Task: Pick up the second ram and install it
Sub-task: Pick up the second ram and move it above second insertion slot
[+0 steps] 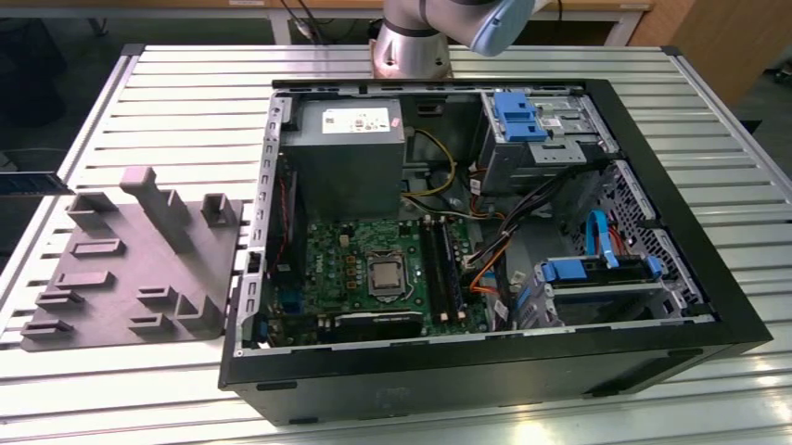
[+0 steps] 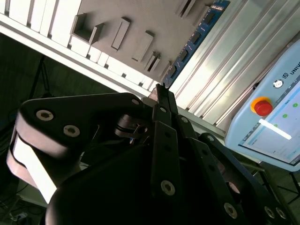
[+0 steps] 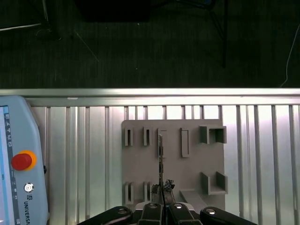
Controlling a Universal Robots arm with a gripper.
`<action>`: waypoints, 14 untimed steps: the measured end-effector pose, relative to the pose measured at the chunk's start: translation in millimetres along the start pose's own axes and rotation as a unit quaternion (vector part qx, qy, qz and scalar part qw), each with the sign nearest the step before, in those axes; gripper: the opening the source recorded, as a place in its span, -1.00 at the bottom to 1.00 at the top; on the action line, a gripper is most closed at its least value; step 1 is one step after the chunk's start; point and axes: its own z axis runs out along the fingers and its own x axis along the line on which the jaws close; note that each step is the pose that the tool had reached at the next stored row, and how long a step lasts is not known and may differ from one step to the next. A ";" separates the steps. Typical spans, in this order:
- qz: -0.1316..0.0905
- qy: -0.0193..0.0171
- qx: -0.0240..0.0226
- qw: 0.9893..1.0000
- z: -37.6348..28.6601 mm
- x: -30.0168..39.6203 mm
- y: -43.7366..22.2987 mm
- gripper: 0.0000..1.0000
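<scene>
The second ram point(image 2: 199, 37) is clamped in the gripper point(image 2: 160, 89), with the fingertips closed together on it. One length of the board is seen running out from the tips in the second wrist view, and the grip point is judged to be near mid-length. In the first wrist view the ram point(image 3: 161, 154) is seen edge-on, as a thin dark line leading away from the gripper point(image 3: 162, 187), so it is held on edge with its faces upright. It is held in the air over the grey fixture point(image 3: 140, 164) and is judged clear of it, not seated in any pocket.

With the ram already in the grip, the relation that counts is its long axis. That axis is laid along the table slats point(image 1: 185, 111); in the second wrist view it is seen parallel to the slat grooves. The memory slots point(image 1: 442, 269) inside the open case point(image 1: 495, 380) are set across the slats. The ram's axis is therefore judged crosswise to the slots, roughly a quarter turn off. The case is placed to the exterior view's right of the fixture point(image 1: 124, 278), so the slots are well apart from where the ram hangs.
</scene>
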 end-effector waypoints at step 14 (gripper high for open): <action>0.000 -0.001 0.000 1.000 -8.3 -0.4 0.4 -0.76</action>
